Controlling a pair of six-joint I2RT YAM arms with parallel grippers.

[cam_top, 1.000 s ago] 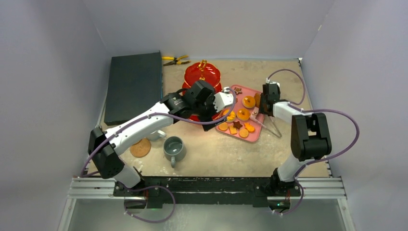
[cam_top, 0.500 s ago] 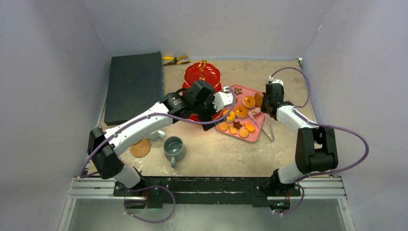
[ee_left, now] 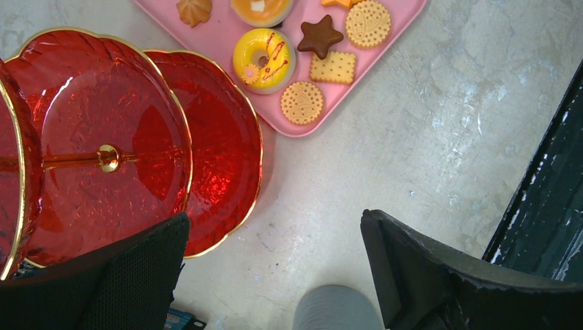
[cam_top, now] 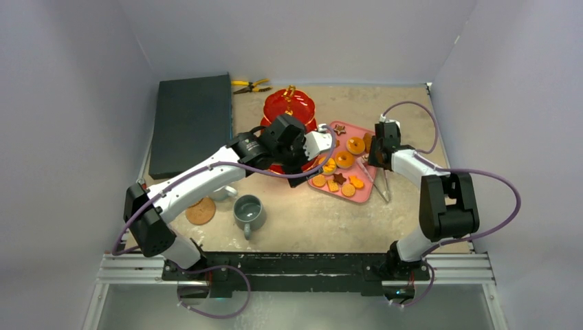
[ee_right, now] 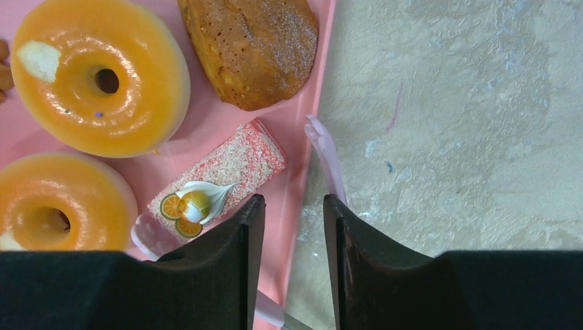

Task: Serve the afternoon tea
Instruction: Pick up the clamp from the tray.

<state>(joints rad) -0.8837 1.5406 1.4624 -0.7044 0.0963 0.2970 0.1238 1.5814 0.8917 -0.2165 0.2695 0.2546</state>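
cake slice (ee_right: 223, 170) between tongs' (ee_right: 328, 161) tips

A flat dark rectangular slab (cam_top: 191, 124) lies along the left edge of the beige tabletop (cam_top: 309, 220), reaching its far left corner, and yellow-handled pliers (cam_top: 250, 86) lie just beside it at the far edge. Right of the middle sits a pink tray (ee_left: 221, 34), with pink translucent tongs (ee_right: 327, 155) straddling its right rim.
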